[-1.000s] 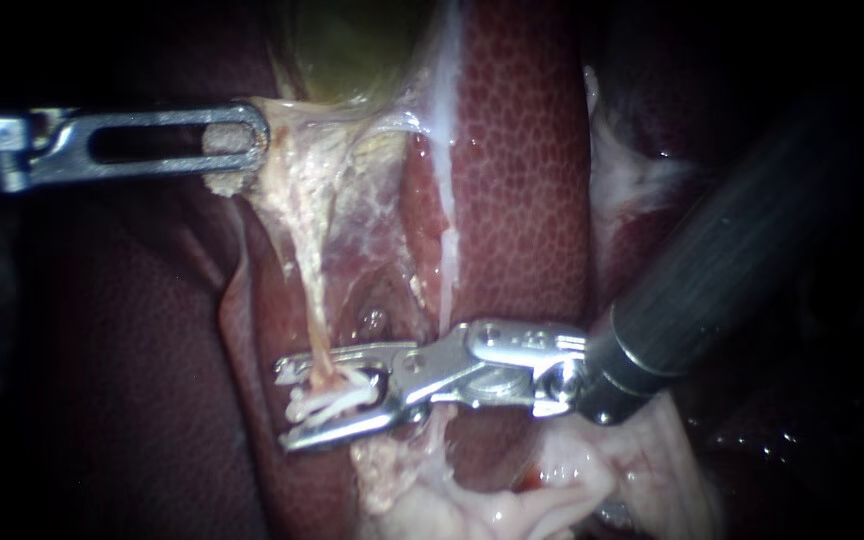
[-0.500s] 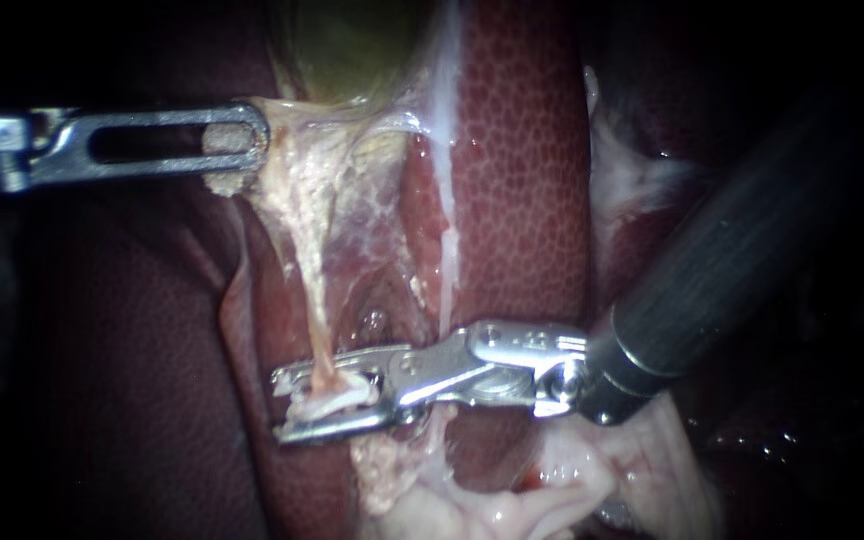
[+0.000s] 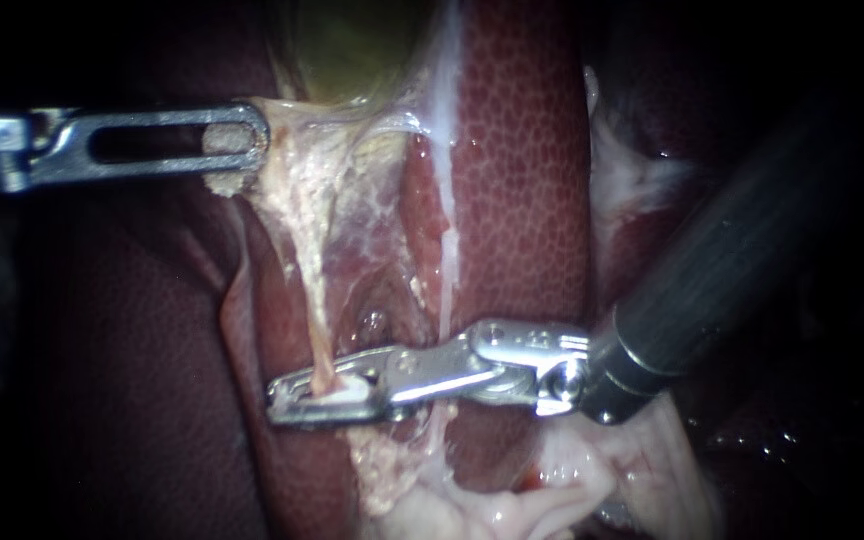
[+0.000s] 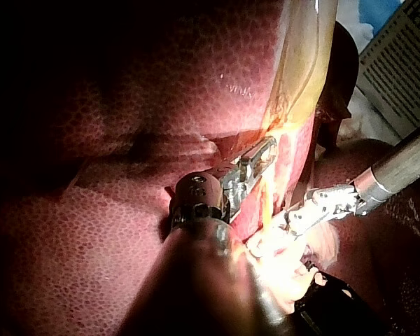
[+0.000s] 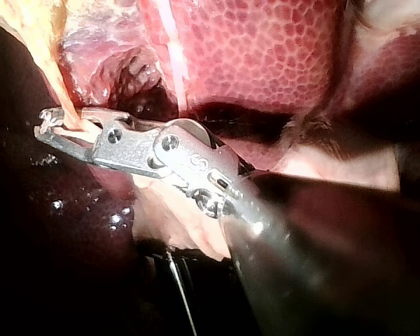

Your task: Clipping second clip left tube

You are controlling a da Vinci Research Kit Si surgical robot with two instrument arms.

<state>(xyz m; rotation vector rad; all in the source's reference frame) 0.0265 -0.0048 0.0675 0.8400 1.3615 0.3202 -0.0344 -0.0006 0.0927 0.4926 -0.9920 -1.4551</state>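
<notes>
Squeezing stage, I reckon. Over the liver (image 3: pixel 522 170), my left instrument (image 3: pixel 240 140) has its jaws clamped on the gallbladder (image 3: pixel 352 50) edge, stretching the left tube (image 3: pixel 318 320). My right instrument (image 3: pixel 282 398) has its jaws almost closed on the clip (image 3: pixel 340 393) around that tube. Next: finish squeezing, release, back straight out. Printed sheet (image 4: pixel 399 63) beyond the liver: unreadable.

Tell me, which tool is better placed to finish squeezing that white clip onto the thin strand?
The right instrument: its jaws are shut on the clip around the left tube. The left instrument is away, gripping tissue near the gallbladder.
</notes>
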